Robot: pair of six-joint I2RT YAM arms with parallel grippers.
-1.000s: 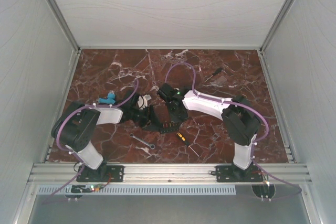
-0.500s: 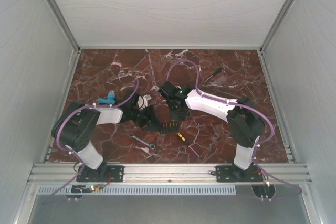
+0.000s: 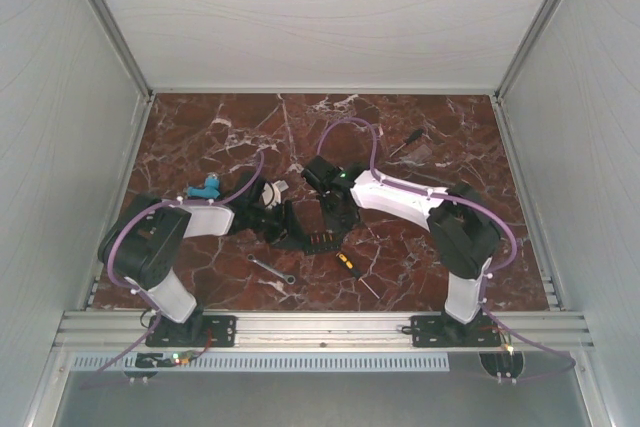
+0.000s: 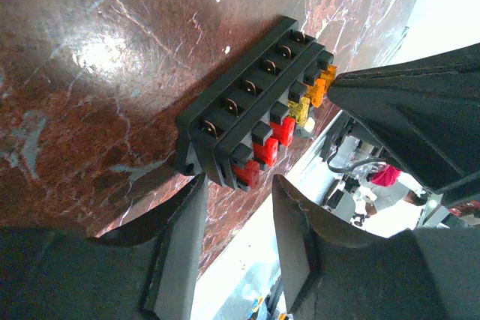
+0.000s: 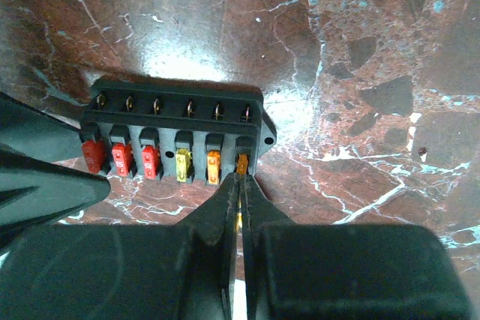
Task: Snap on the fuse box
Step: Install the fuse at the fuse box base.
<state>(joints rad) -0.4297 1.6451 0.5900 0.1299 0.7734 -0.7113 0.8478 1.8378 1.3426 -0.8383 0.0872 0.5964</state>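
A silver wrench (image 3: 272, 269) and a yellow-and-black screwdriver (image 3: 346, 263) lie nearest the arms' bases on the red marble table (image 3: 440, 127). Just beyond them, at mid-table, the black fuse box (image 5: 176, 114) rests flat, showing its row of three red, one yellow and two orange fuses. The right gripper (image 5: 240, 183), fingers pressed together, touches its tips to the end orange fuse. The left gripper (image 4: 238, 185) has its fingers apart at the box's opposite end; whether they pinch it cannot be told. Farther back lie a small blue object (image 3: 205, 188) and a dark tool (image 3: 405, 143).
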